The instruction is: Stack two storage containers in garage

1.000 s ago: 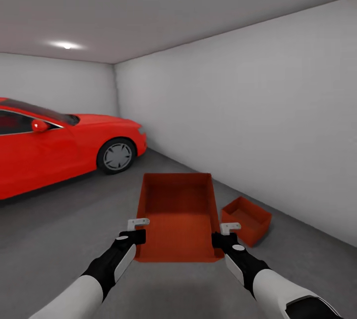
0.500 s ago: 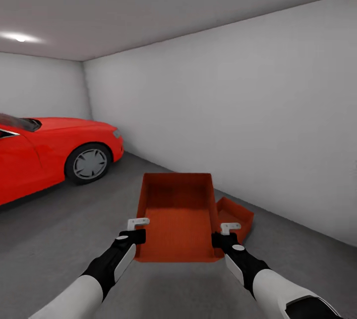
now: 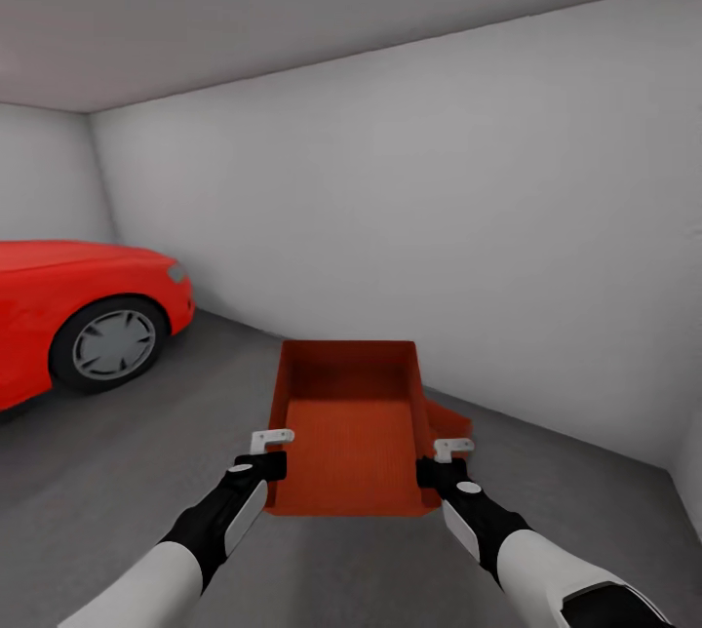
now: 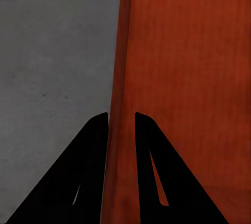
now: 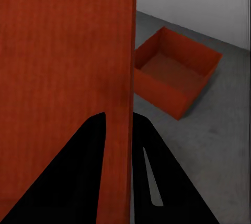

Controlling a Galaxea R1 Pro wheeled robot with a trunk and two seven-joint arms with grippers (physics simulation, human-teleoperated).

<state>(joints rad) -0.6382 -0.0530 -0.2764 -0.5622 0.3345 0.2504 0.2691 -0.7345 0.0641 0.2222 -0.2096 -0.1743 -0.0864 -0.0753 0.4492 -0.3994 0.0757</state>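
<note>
Head view puts me in the garage (image 3: 409,179), grey floor (image 3: 117,472) ahead and a red car (image 3: 68,316) off to my left. I carry one bin (image 3: 351,433) in the air between both arms. A second bin (image 5: 175,70) sits on the floor beyond its right side, near the wall. My left gripper (image 4: 121,125) is clamped on the carried bin's left wall, and my right gripper (image 5: 119,122) on its right wall, one finger each side.
</note>
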